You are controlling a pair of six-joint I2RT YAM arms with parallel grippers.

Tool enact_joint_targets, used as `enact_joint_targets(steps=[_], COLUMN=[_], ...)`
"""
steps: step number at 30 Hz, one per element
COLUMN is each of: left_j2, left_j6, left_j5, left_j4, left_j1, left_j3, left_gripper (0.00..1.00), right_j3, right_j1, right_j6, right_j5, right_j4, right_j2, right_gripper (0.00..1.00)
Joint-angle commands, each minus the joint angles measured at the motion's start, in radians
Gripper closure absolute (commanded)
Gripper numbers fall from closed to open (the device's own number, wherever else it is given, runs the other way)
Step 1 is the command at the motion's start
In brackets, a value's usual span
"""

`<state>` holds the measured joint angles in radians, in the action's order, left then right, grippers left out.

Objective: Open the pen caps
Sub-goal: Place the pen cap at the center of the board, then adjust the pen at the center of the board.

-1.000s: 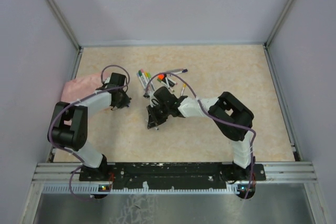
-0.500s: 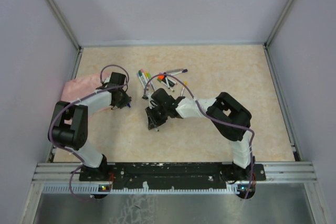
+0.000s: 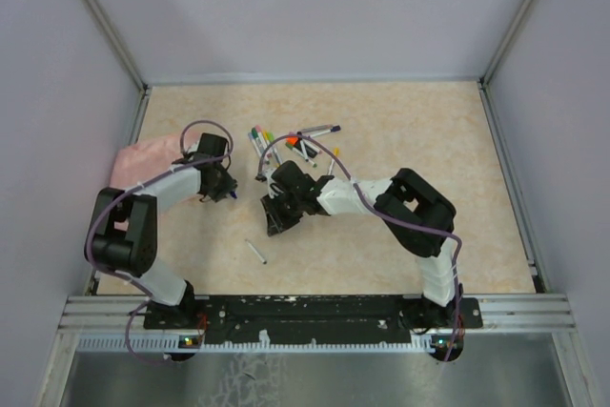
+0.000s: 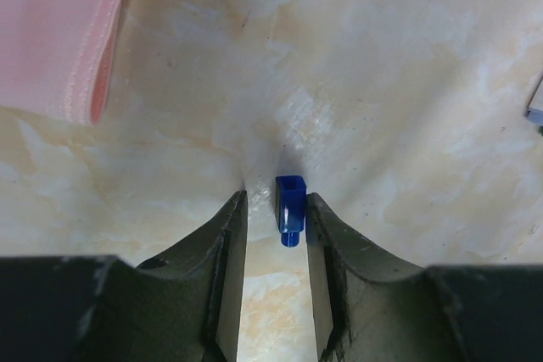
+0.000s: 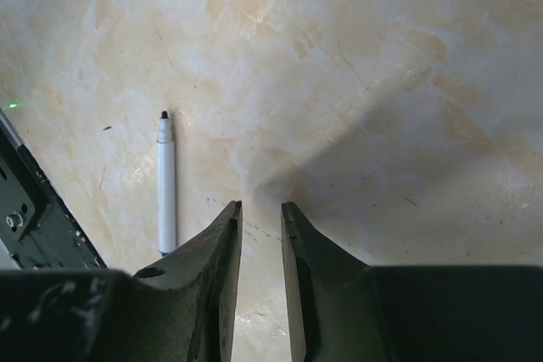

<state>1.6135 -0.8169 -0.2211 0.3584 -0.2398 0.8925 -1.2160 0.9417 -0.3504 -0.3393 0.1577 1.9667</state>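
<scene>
A small blue pen cap sits between my left gripper's parted jaws, against the right finger, low over the table; the gap is wider than the cap. In the top view this gripper is beside the pink cloth. My right gripper is slightly open and empty just above the table. A white pen with a dark bare tip lies on the table to its left, also seen in the top view in front of the right gripper. Several more pens lie in a cluster behind it.
The pink cloth lies at the left edge, and its hem shows in the left wrist view. The black base rail runs near the loose pen. Metal posts and walls fence the table.
A white pen now lies on the table in front of the right gripper, where none lay before. The right gripper has barely moved. The left arm has barely moved.
</scene>
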Motion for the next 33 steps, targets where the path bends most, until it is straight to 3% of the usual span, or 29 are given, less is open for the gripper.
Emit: enact_joint_targets(steps=[1, 6, 8, 9, 11, 15, 20, 30, 33], left_j2=[-0.058, -0.169, -0.24, -0.269, -0.333, -0.465, -0.54, -0.41, -0.394], left_j6=[0.012, 0.065, 0.06, 0.053, 0.015, -0.056, -0.119, -0.154, -0.148], left_j5=[-0.029, -0.014, 0.016, 0.033, 0.063, 0.207, 0.242, 0.276, 0.275], left_j4=[0.087, 0.247, 0.339, 0.381, 0.494, 0.57, 0.575, 0.467, 0.452], left_j1=[0.004, 0.002, 0.001, 0.0, -0.004, -0.029, -0.079, -0.193, -0.195], left_j3=[-0.013, -0.023, -0.036, -0.048, -0.082, -0.192, -0.3, -0.306, -0.306], left_gripper=[0.59, 0.47, 0.33, 0.2, 0.11, 0.0, 0.0, 0.0, 0.04], right_j3=[-0.027, 0.014, 0.043, 0.059, 0.085, 0.147, 0.206, 0.276, 0.28], right_j1=[0.013, 0.011, 0.004, -0.003, -0.018, -0.068, -0.13, -0.151, -0.155], right_j6=[0.035, 0.055, 0.059, 0.058, 0.051, 0.019, 0.005, -0.001, -0.004], right_j5=[0.046, -0.004, -0.021, -0.032, -0.042, -0.07, -0.08, -0.091, -0.093], right_j4=[0.038, -0.012, -0.044, -0.059, -0.083, -0.14, -0.168, -0.196, -0.202], right_j2=[0.015, -0.066, -0.105, -0.123, -0.156, -0.217, -0.283, -0.359, -0.365], right_gripper=[0.73, 0.64, 0.61, 0.6, 0.59, 0.59, 0.59, 0.59, 0.59])
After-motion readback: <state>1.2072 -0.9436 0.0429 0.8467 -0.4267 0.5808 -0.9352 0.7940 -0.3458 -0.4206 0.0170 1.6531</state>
